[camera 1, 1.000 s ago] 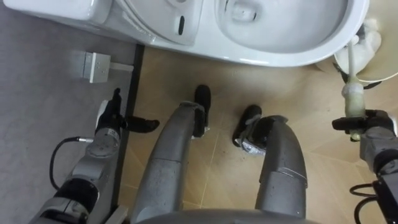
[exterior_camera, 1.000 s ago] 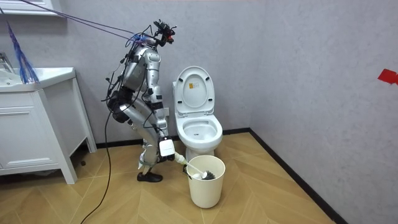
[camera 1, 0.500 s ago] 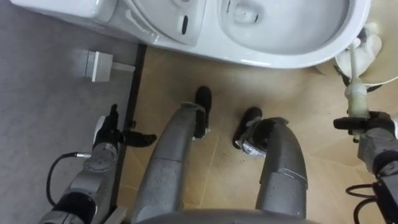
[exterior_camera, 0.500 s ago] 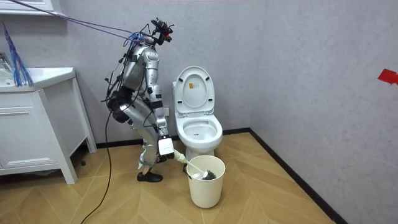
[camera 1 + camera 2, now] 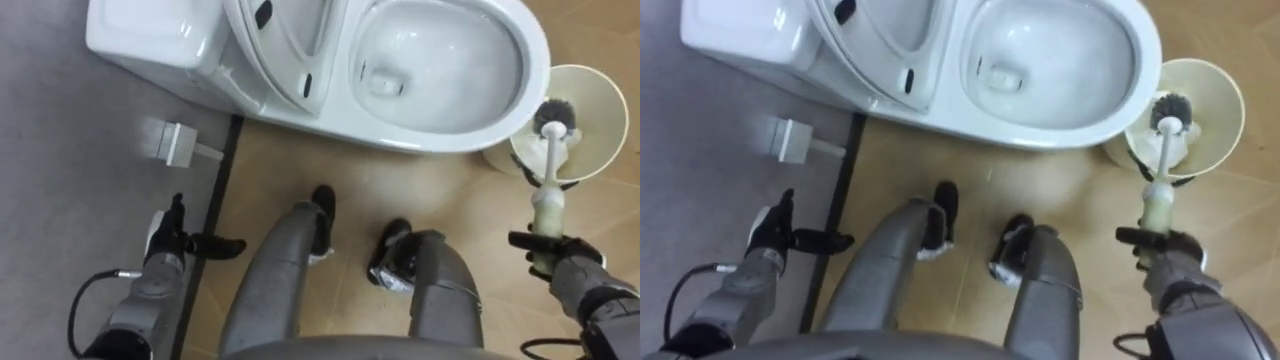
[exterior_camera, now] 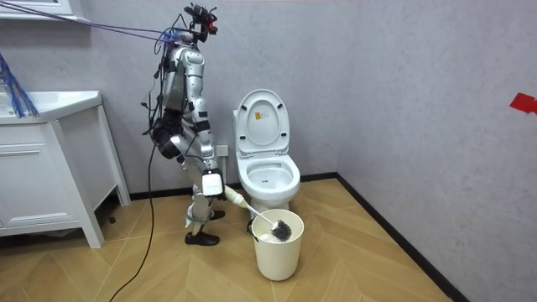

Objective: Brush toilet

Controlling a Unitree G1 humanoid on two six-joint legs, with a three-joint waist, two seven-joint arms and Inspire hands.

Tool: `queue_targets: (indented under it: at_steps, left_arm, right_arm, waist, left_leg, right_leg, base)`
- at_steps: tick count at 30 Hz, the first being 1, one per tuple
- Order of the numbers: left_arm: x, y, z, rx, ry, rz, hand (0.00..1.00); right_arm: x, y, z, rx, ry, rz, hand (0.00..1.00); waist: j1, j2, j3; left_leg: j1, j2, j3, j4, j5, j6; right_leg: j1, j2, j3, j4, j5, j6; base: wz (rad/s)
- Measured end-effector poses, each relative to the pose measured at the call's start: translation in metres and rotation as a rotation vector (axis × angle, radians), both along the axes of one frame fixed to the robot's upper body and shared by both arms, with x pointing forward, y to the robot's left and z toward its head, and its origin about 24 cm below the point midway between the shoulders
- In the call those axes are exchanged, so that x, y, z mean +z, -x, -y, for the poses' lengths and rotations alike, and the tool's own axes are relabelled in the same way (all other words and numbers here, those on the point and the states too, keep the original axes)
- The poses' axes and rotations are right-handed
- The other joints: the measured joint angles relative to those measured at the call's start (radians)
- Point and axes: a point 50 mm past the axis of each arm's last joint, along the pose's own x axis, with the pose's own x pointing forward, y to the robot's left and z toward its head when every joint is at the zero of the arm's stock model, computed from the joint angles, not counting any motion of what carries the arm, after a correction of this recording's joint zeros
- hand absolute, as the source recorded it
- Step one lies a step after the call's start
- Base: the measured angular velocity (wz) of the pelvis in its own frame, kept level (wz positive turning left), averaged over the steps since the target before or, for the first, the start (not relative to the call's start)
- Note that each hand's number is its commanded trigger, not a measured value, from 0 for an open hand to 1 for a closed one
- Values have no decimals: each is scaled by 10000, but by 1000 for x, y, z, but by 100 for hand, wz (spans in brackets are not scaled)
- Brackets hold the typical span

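One brush (image 5: 548, 170) in right hand (image 5: 562, 262); room view: bristles (image 6: 285, 227) at bucket (image 6: 277, 256).

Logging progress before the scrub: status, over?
Right robot hand shut on toilet brush; left robot hand open, idle. Brush head at the bucket, not yet in toilet bowl. Lid up, nothing between.

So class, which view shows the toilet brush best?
Left eye view: the toilet brush shows full length from above, head over the bucket, right hand on its handle. Right eye view nearly matches; room view shows it from afar.
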Motion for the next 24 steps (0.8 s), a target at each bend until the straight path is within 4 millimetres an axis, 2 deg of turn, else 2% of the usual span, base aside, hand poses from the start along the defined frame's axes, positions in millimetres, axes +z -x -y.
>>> queue_targets:
  at_steps: [2,5,6,10,14,17,20,21,22,24]
  left_arm:
    - [-1,8,-6,377,-21,-62,0]
    - [-6,29,-14,818,-76,-469,0]
    - [-8,40,-16,967,-118,-624,0]
    - [-12,74,-24,1367,-347,-1286,0]
    - [-11,91,-28,1186,-705,-1471,0]
    - [-8,91,-28,1266,-829,-1172,0]
    - [-2,92,-27,1176,-1186,-707,0]
    - [2,92,-27,1197,-1405,-467,0]
    - [6,92,-27,1108,-1671,-259,0]
    - [12,91,-25,913,-2044,171,0]
  right_arm:
    - [-3,5,-2,-447,-271,119,100]
    - [-10,22,-4,-996,-618,-23,100]
    - [-12,28,-7,-1123,-736,-68,100]
    - [-21,49,-15,-1369,-937,-284,100]
    - [-21,58,-18,-701,-596,-279,100]
    - [-21,61,-22,40,-238,-221,100]
    - [-19,58,-25,724,53,-111,100]
    - [-17,56,-25,1074,235,-12,100]
    - [-16,55,-25,1497,478,48,100]
    - [-13,52,-27,2130,879,153,100]
  waist:
    - [-96,-42,-16]
    - [-252,-104,-79]
    - [-374,-207,-136]
    - [-564,-483,-250]
    - [-699,-568,-245]
    - [-734,-574,-204]
    - [-712,-697,-201]
    - [-726,-649,-234]
    - [-728,-722,-196]
    - [-725,-744,-191]
  left_leg:
    - [565,-1,-26,-351,56,38]
    - [1557,-6,-58,-835,55,38]
    - [1953,-16,-52,-1148,69,25]
    - [3403,-24,-72,-2050,100,-3]
    - [4251,-39,-105,-2385,14,-35]
    - [4877,-59,-140,-2633,-62,-62]
    - [5528,-155,-95,-3034,-77,-81]
    - [5699,-163,-90,-3125,-77,-84]
    - [5922,-177,-63,-3231,-79,-87]
    - [6131,-198,-29,-3270,-93,-102]
  right_leg:
    - [587,23,-73,-368,92,-34]
    - [1677,186,-149,-1109,189,98]
    - [2078,234,-162,-1422,228,157]
    - [3657,521,-199,-2705,432,341]
    - [4688,628,-398,-3449,558,411]
    - [5416,706,-487,-3932,596,473]
    - [5899,690,-450,-4180,547,550]
    - [6077,696,-407,-4279,535,569]
    - [6291,711,-396,-4362,535,580]
    - [6547,714,-396,-4503,537,603]
  base:
    - [7]
    - [3]
    - [4]
    - [4]
    - [7]
    - [4]
    - [-1]
    - [-4]
    - [0]
    - [0]
